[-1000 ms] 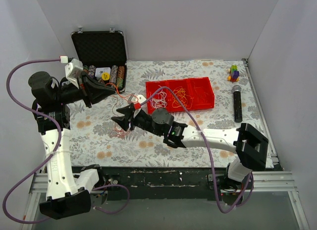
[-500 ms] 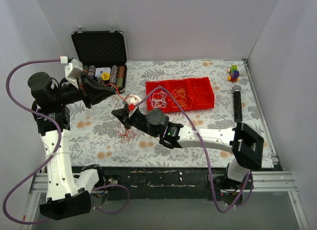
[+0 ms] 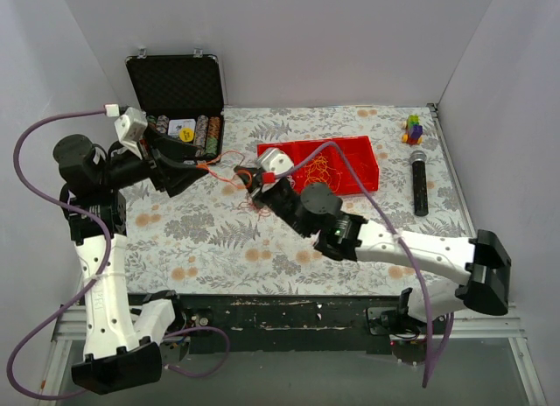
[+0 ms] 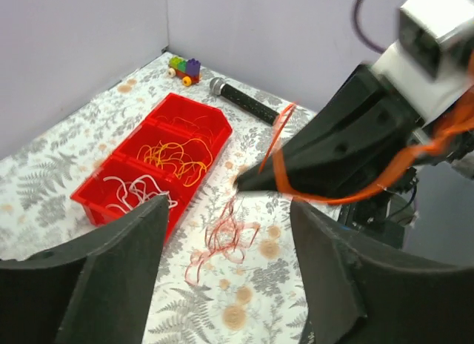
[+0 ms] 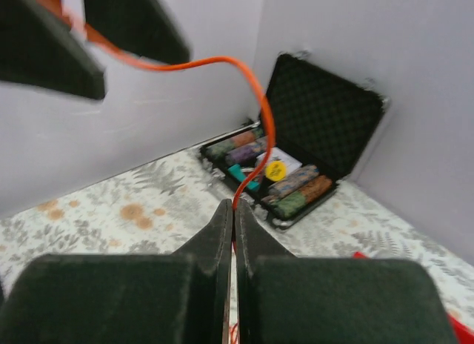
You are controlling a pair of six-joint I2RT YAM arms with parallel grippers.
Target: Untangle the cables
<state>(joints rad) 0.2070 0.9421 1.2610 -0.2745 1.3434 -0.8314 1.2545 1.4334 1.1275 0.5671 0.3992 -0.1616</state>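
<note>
A red cable [image 3: 224,156] stretches in the air between my two grippers. My right gripper [image 3: 248,179] is shut on it; in the right wrist view the closed fingertips [image 5: 233,207] pinch the cable [image 5: 261,114], which arcs up and left. My left gripper [image 3: 202,165] is open, and the strand runs loosely between its spread fingers [image 5: 46,51]. A tangle of red cables [image 4: 222,236] hangs in the air below my right gripper. White cables [image 4: 137,192] and orange-yellow cables [image 4: 174,155] lie in the red tray [image 3: 372,165].
An open black case [image 3: 175,87] with poker chips stands at the back left, close behind the left gripper. A black microphone [image 3: 419,183] and a small colourful toy [image 3: 412,129] lie at the right edge. White walls enclose the table.
My right gripper shut on the red cable and drew it up and right towards the tray. The left gripper, shut before, now has its jaws apart.
</note>
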